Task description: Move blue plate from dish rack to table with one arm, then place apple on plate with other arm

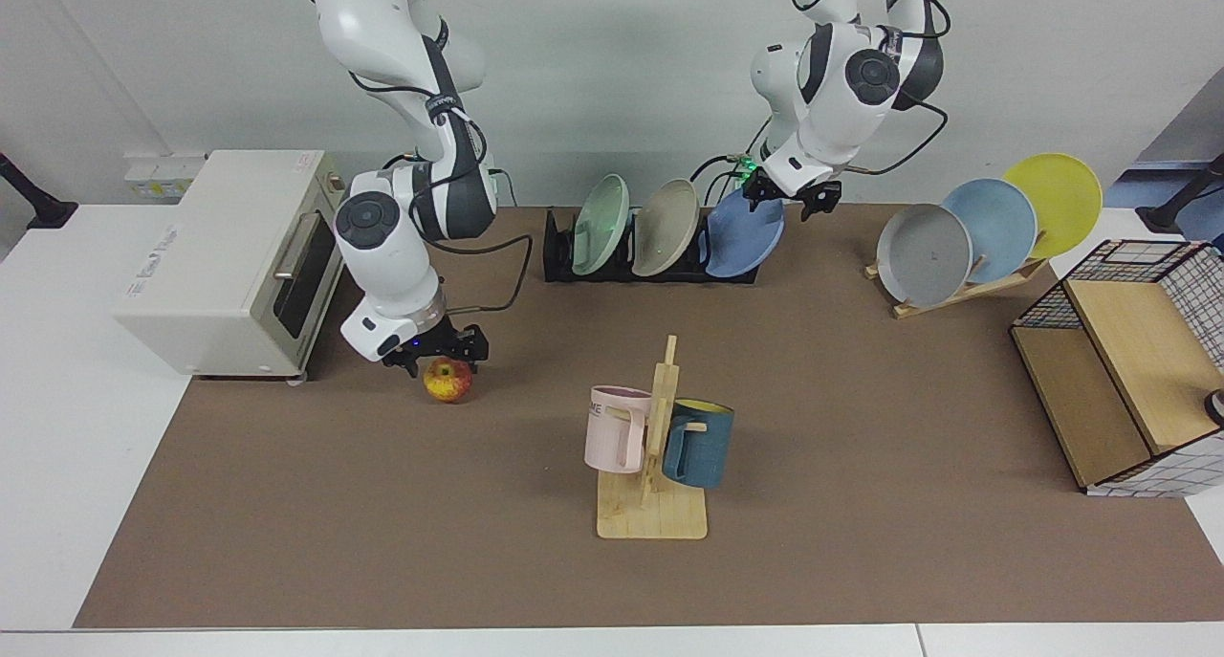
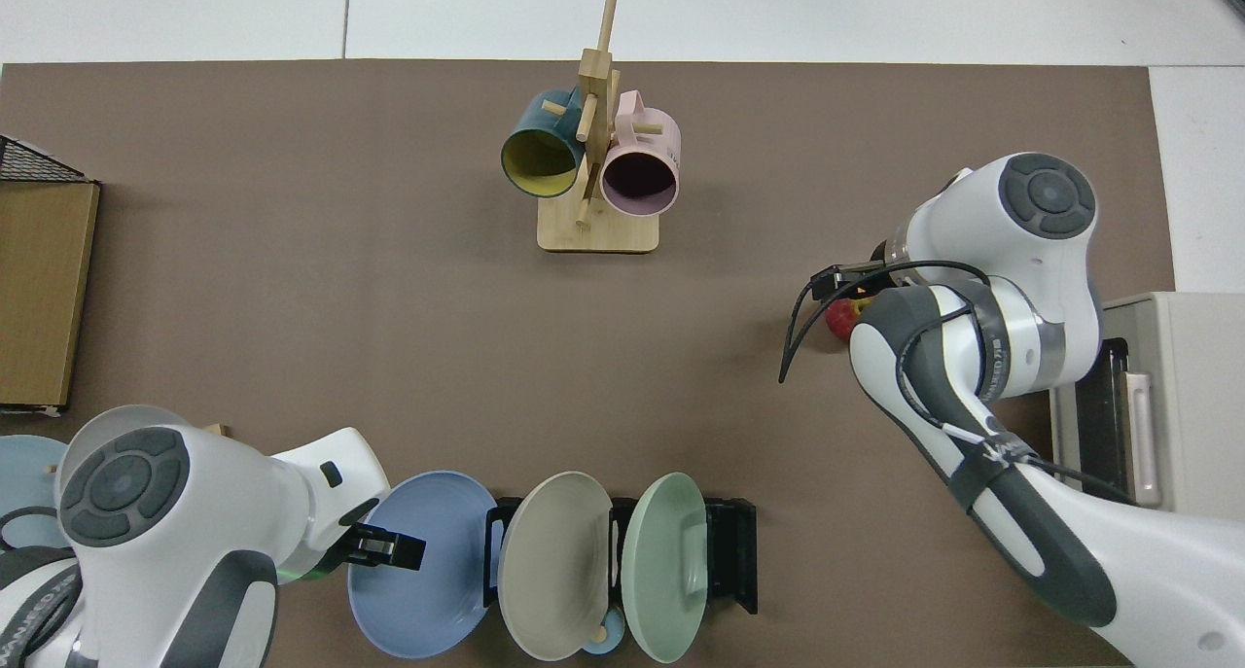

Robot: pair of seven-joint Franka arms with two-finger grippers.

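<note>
Plates filled the dish rack (image 1: 631, 260): the blue plate (image 1: 744, 236) leaned in the end slot, beside a beige one (image 1: 665, 227). The left gripper (image 1: 792, 196) hung at that plate's upper rim, fingers apart. Well away from the rack, the apple (image 1: 448, 380) lay on the table (image 1: 861, 399), the right gripper (image 1: 438, 351) spread open just above it.

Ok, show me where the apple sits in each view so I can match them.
Facing view: the apple lies on the brown mat at left, just under the right gripper.
Top view: the apple peeks out at right, mostly hidden by that arm.
Shared landmark: the wooden mug stand.
</note>
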